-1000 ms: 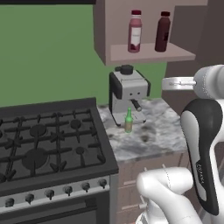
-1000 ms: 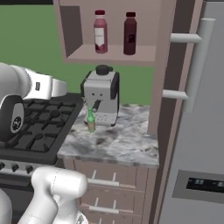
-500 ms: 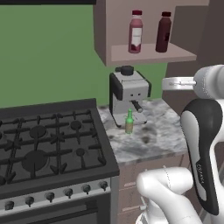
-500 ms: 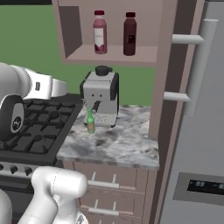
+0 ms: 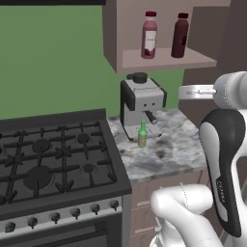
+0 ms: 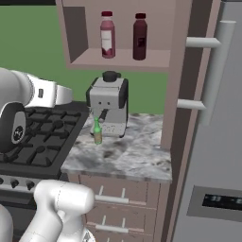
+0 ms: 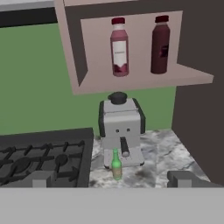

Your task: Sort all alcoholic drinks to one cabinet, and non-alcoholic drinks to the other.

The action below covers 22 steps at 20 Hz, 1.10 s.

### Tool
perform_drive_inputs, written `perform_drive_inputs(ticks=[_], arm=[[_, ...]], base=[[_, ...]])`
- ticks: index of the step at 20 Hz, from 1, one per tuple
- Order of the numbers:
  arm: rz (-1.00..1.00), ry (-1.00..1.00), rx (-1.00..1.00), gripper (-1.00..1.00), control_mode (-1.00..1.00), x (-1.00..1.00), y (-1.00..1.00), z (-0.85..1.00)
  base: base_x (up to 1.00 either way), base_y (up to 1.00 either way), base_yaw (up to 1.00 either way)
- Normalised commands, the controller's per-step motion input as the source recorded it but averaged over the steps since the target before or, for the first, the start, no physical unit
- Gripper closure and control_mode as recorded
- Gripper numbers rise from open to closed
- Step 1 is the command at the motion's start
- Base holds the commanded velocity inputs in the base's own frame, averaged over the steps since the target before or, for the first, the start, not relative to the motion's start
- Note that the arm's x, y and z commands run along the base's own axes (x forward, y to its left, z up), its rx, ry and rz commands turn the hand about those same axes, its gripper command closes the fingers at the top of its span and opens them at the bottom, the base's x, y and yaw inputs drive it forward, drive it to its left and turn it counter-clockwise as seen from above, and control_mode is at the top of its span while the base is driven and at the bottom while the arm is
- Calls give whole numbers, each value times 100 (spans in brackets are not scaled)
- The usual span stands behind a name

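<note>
Hand view: coffee machine [image 7: 121, 128] just behind green bottle [image 7: 116, 164].

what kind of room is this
A rendered home kitchen, it seems: a black gas stove beside a marble counter, with a coffee machine on that counter under an open wall cabinet holding bottles.
</note>
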Motion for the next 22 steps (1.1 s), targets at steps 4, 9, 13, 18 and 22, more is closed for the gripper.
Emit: perform_drive_inputs(ticks=[4,9,13,18,22], arm=[[0,5,0,-100,-100,0,0,-8],[0,7,0,-100,-100,0,3,-26],[0,1,0,-100,-100,0,8,-31],[0,0,0,-100,-100,0,12,-33],[0,-1,0,-100,-100,0,13,-30]], base=[[0,0,0],[0,0,0],[0,0,0],[0,0,0],[0,0,0]])
